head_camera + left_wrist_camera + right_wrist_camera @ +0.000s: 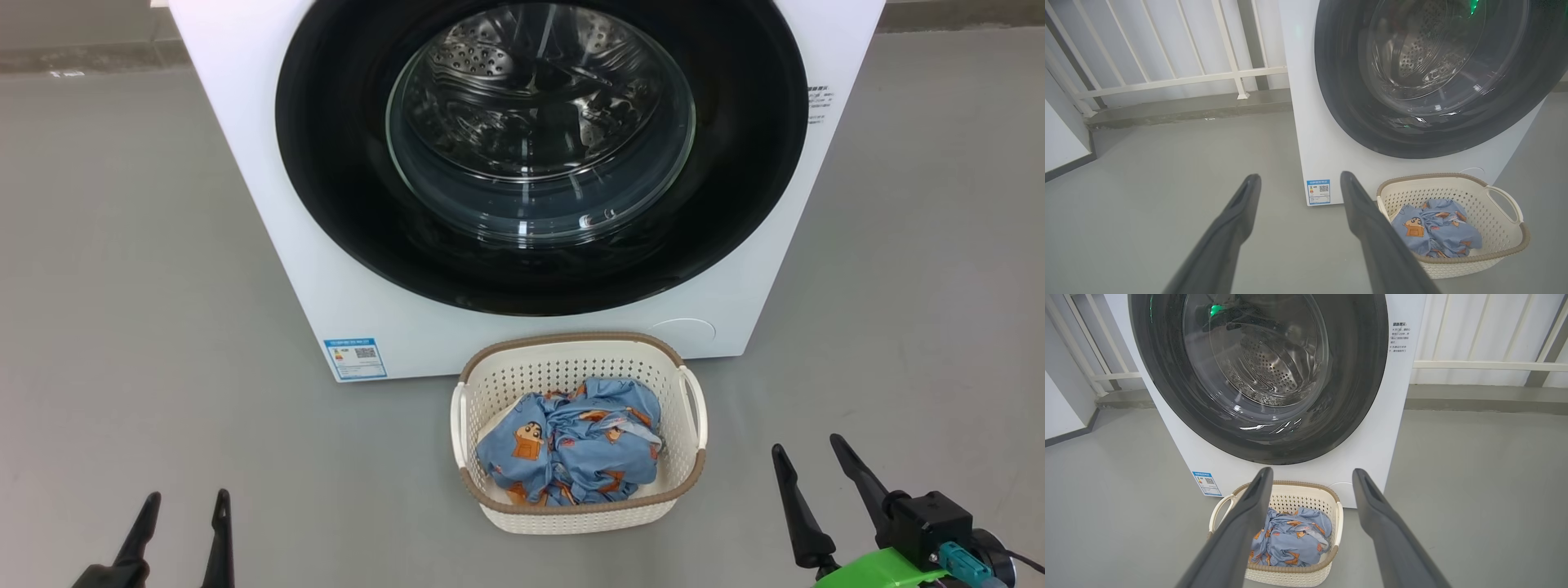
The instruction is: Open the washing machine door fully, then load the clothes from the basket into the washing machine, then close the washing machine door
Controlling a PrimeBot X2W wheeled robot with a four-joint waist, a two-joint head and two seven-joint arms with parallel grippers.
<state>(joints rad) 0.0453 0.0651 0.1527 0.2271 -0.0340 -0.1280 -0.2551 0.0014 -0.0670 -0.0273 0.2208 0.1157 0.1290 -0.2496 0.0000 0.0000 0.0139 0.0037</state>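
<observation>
Closed washing machine door [343,163]: glossy black ring flush on the front of the white washing machine [261,245], clear bowl window in the middle. Steel perforated drum [522,73] visible through the glass. Green light reflected in the glass in both wrist views.

Blue label sticker [355,358] at the lower left corner of the machine front: QR code and small coloured marks, print too small to read. Block of small black printed lines [1398,337] on the upper right of the front, beside the door edge; possibly Chinese characters, not legible.

Basket [571,514] on the grey floor [122,327], directly in front of the machine, below the door, close to the cabinet base; touching it or not, cannot tell. Cream perforated walls, brown woven-look rim, white handle on each side. Clothes [571,449] bunched inside the basket, light blue with orange-brown cartoon figures, a bit of cream-white at the left edge.

Left pincer [188,496] at the lower left of the head view, released, fingers spread, holding nothing, well apart from the basket. Right pincer [807,443] at the lower right, likewise released and empty, near the basket's right side, not touching. Green bracket [873,567] and teal connector [955,562] on its wrist.

White railing [1167,77] on a low kerb behind the machine.
</observation>
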